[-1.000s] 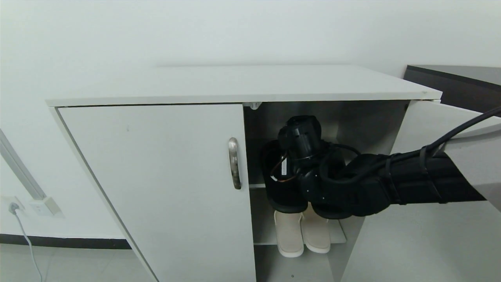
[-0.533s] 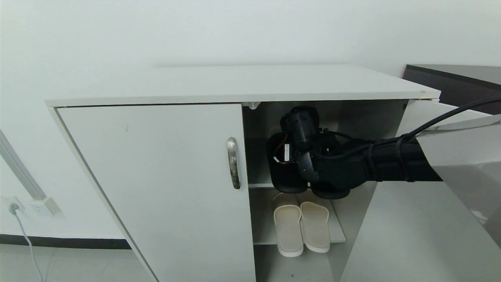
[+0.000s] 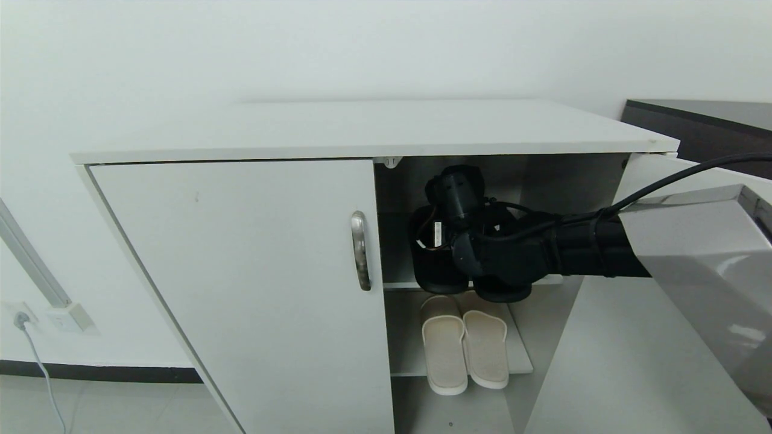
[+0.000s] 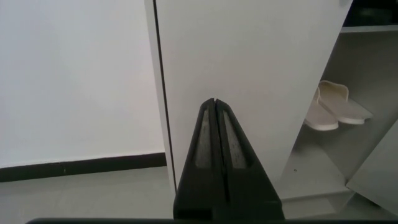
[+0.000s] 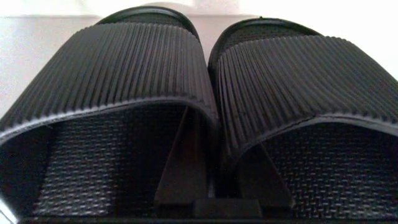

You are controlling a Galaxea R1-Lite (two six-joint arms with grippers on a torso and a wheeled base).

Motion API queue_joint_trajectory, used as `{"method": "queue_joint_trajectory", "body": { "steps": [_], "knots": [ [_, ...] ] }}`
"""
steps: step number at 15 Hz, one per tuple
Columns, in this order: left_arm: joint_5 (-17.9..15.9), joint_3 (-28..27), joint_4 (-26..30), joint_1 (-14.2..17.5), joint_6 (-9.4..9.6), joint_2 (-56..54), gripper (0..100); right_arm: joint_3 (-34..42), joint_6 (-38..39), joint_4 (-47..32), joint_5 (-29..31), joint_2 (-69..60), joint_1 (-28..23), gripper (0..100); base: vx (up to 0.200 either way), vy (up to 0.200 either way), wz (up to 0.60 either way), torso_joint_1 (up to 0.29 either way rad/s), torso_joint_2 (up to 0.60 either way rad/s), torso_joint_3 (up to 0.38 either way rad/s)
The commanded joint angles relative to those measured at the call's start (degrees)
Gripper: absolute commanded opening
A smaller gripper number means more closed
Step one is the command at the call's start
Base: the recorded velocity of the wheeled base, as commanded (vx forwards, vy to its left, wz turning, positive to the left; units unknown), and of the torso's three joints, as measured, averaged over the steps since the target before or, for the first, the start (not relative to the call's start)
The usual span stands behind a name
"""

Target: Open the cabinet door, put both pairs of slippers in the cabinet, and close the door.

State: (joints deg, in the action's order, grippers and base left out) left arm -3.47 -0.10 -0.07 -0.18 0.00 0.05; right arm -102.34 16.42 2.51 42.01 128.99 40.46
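The white cabinet [image 3: 362,129] has its left door shut and its right door [image 3: 633,361] swung open. My right arm reaches into the open half at the upper shelf [image 3: 395,285]. The black slippers [image 3: 435,274] are side by side there, heels sticking out over the shelf's front edge. My right gripper [image 5: 214,134] is shut on the black slippers [image 5: 143,68], one finger inside each, pinching their adjoining walls. The white slippers [image 3: 463,340] lie on the lower shelf, also seen as white slippers [image 4: 336,106]. My left gripper [image 4: 215,102] is shut and empty, low before the shut left door.
A metal handle [image 3: 360,250] runs down the shut door's inner edge. A wall socket with a cable [image 3: 21,319] sits low at the left. A dark surface [image 3: 699,129] stands behind the cabinet at the right. The floor in front of the cabinet is bare.
My right arm has pushed deeper into the cabinet, carrying the black slippers further back at the upper shelf. The white slippers below are now uncovered.
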Motion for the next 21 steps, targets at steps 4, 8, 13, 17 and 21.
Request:
{"method": "queue_joint_trajectory", "body": {
  "steps": [4,8,13,17,21],
  "knots": [
    [-0.04,0.01,-0.01,-0.08,-0.09,0.04,0,0.12,0.19,-0.05,0.09,0.47,-0.38,0,0.0,0.0,0.0,0.0,0.0,0.0],
    [0.05,0.01,-0.01,0.01,-0.09,0.04,0,1.09,0.19,-0.14,0.09,0.47,-0.38,100,0.0,0.0,0.0,0.0,0.0,0.0],
    [0.05,0.01,-0.01,-0.08,-0.18,0.04,0,6.63,0.37,0.21,0.53,-4.27,1.46,100,0.0,0.0,0.0,0.0,0.0,0.0],
    [0.05,0.01,-0.01,-0.08,-0.26,0.04,0,14.27,0.98,1.27,1.67,-10.16,3.92,100,0.0,0.0,0.0,0.0,0.0,0.0],
    [0.05,0.01,-0.01,0.01,-0.26,0.04,0,20.07,1.6,2.94,2.64,-14.82,5.77,100,0.0,0.0,0.0,0.0,0.0,0.0]
  ]
}}
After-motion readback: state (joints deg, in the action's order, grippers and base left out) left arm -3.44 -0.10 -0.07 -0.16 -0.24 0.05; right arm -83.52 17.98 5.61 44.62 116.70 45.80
